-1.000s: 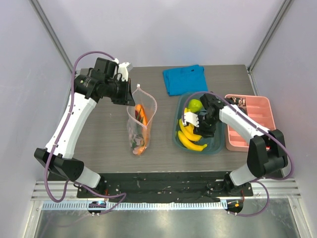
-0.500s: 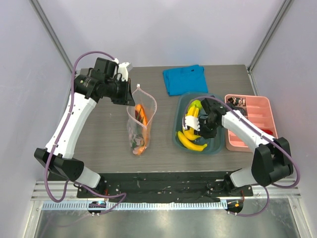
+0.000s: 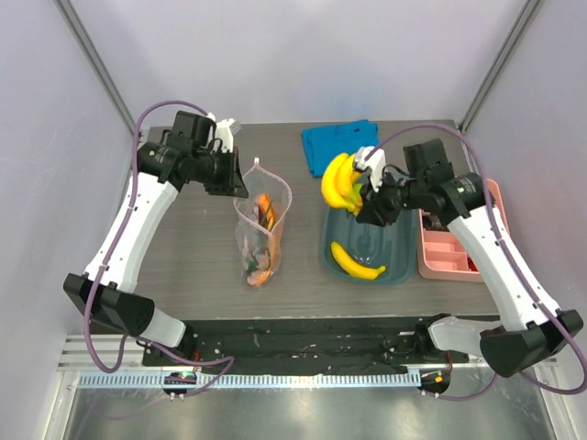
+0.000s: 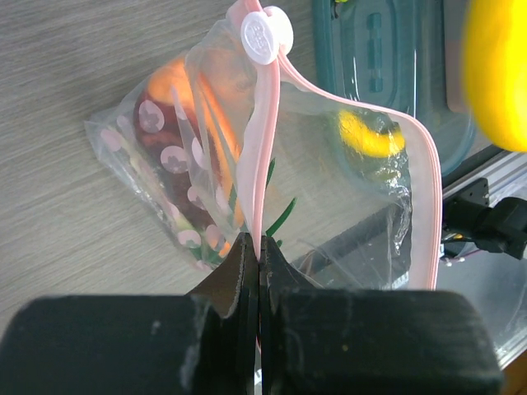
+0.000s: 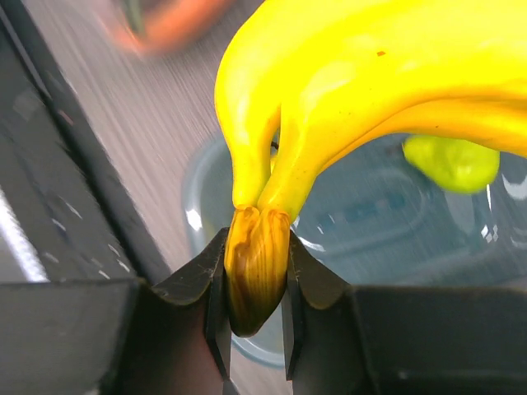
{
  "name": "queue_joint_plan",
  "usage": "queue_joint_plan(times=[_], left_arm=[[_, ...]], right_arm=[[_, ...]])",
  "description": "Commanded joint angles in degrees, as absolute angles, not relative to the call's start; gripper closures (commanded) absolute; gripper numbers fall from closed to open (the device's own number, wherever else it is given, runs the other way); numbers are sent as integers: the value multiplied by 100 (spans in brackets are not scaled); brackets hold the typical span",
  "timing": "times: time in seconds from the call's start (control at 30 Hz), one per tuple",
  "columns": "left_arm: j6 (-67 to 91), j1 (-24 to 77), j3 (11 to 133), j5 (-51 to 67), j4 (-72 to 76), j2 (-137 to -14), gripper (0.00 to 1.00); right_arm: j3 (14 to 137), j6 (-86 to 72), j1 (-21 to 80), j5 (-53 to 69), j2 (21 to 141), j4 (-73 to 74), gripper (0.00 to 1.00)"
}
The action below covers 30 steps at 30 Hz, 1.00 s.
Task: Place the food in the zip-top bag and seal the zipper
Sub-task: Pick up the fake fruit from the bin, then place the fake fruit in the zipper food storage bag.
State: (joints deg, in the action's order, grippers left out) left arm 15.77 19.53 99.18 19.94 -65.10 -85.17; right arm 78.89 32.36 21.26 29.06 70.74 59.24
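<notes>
My right gripper (image 5: 255,284) has clenched on the stem of the banana bunch (image 3: 337,181) and lifted it out of the teal tub (image 3: 404,272) — it hangs at the tub's eleven o'clock; my left gripper (image 4: 257,255) stays pinched on the rim of the zip-top bag (image 3: 261,234), mouth open, at the bunch's nine o'clock — ready for loading.

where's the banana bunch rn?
Top view, right of centre: the banana bunch hangs above the teal tub's far-left corner, its stem clamped in the right gripper, just short of the blue cloth.
</notes>
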Motion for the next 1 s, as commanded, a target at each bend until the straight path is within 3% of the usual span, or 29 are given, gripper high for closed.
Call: queue_joint_plan(times=[0.0, 0.2, 0.3, 0.4, 0.43, 0.47, 0.5, 0.97], left_arm=[[1767, 1907, 9774, 2259, -6047, -8244, 100], [1740, 1898, 9765, 2346, -6030, -8253, 100], [1775, 1898, 9694, 2347, -5924, -8157, 100], [1845, 1898, 9642, 2329, -5784, -8086, 100], [1889, 1898, 9589, 2338, -5687, -8069, 100], [1924, 1907, 9571, 2338, -5634, -8042, 100], [1968, 1899, 9510, 2329, -5582, -7998, 100], [2864, 1679, 8552, 1908, -4343, -7286, 100]], right_arm=[[8753, 1627, 2153, 3946, 6715, 5415, 99], [10122, 1706, 2232, 4068, 7030, 5397, 99], [10362, 461, 2241, 4908, 7198, 4880, 99], [9586, -2145, 2250, 5665, 7164, 3188, 99], [9206, -2945, 2267, 5747, 6954, 1581, 99], [8819, -4563, 2328, 5765, 6856, 712, 99], [8189, -5197, 2373, 5679, 6768, -106, 99], [8630, -6310, 3788, 5028, 7224, -1037, 99]])
